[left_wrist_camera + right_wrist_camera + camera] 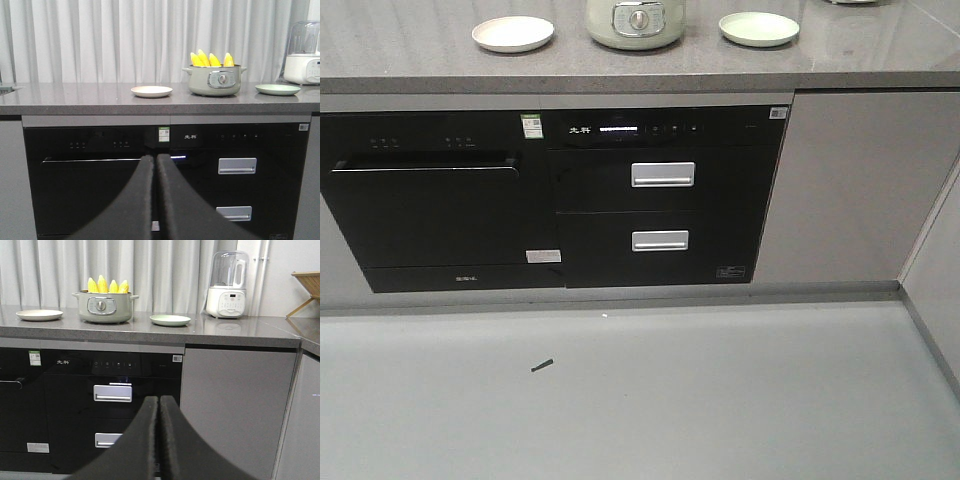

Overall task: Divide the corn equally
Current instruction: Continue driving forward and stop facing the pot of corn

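Note:
Several yellow corn cobs stand upright in a pale green pot on the grey counter. A white plate lies left of the pot and a light green plate lies right of it; both are bare. My left gripper is shut and holds nothing, back from the black appliances. My right gripper is likewise shut and holds nothing, near counter height.
Under the counter are a black dishwasher and a black drawer unit with two silver handles. A white blender stands right of the green plate. A wooden rack is at the far right. A small dark scrap lies on the floor.

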Controlling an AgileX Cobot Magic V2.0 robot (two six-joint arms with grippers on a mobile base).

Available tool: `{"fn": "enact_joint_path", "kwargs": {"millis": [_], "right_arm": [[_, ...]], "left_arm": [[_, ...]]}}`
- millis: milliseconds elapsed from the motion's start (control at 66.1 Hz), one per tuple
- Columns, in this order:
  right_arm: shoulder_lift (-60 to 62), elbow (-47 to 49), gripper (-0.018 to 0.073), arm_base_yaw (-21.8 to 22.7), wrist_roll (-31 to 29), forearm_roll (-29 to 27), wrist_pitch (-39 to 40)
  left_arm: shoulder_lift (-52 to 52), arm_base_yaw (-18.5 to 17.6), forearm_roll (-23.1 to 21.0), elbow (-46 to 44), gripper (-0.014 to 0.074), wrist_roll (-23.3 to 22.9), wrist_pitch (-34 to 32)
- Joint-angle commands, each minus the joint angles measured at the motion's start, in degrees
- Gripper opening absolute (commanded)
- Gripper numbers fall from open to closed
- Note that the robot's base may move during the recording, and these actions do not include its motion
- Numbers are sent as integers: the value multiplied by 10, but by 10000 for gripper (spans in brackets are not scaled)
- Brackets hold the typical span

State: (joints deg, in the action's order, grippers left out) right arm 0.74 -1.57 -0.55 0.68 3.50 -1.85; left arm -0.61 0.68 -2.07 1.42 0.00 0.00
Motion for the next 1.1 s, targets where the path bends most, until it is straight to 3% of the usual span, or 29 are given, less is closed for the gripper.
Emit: {"fn": "enact_joint_path", "kwargs": {"millis": [0, 1089], "right_arm": [[3, -4, -6, 2, -1, 3, 44], [3, -4, -6, 2, -1, 3, 44]], "left_arm": [[-10, -1, -3, -10, -6, -7, -40], [-10, -1, -3, -10, -6, -7, -40]]}}
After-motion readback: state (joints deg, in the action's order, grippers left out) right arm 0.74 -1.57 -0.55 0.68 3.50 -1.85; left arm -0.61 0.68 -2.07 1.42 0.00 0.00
